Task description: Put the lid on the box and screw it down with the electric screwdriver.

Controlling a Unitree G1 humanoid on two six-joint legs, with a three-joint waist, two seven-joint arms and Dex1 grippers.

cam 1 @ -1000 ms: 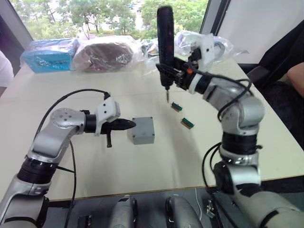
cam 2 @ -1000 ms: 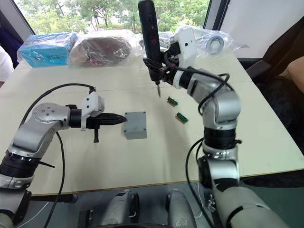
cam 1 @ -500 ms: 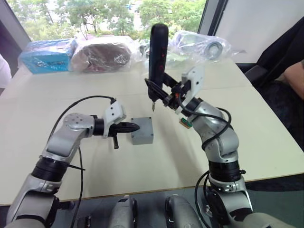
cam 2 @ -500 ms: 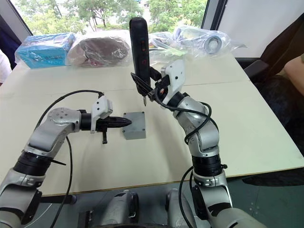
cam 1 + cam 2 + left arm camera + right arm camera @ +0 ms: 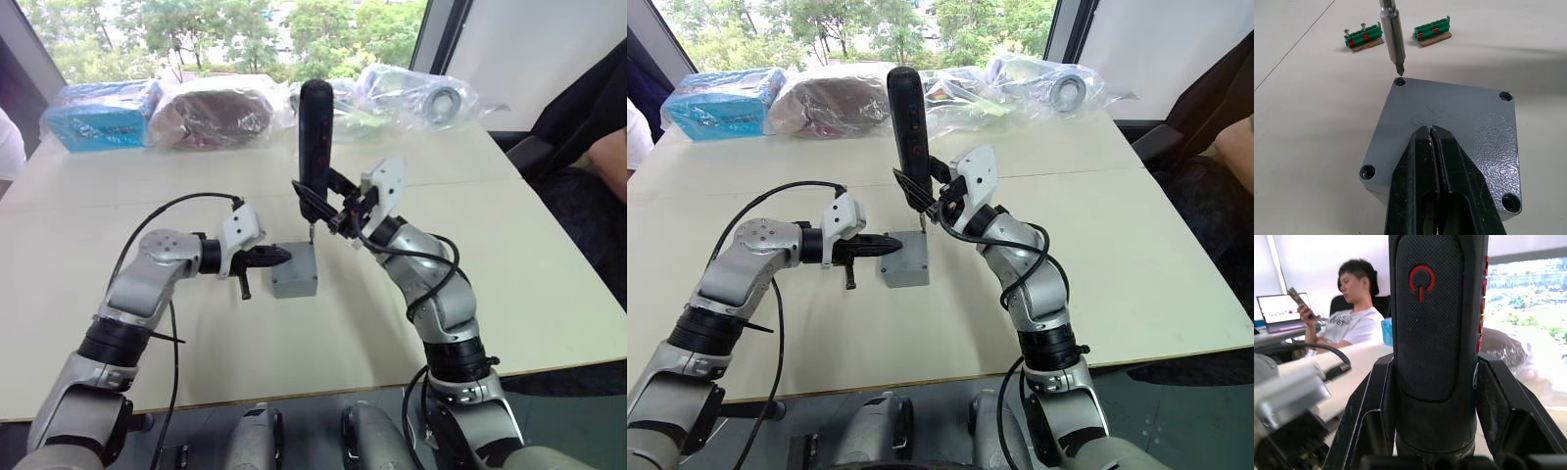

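Left wrist view shows us the left gripper [image 5: 1431, 134] with its 2 fingers pressed together on the lid [image 5: 1469, 122] atop the box [image 5: 294, 271] on the tabletop [image 5: 549, 245], while our right gripper [image 5: 331, 211] clamps the upright electric screwdriver [image 5: 314, 137], its bit just above a corner hole.

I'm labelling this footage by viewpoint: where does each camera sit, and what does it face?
Eye views: on the head, looking down over both arms at the table, the left gripper and the right gripper.
Left wrist view: along its shut fingers resting on the lid, the bit hovering over a corner hole.
Right wrist view: up the electric screwdriver it clamps, a person behind.
Shared: screwdriver and lid.
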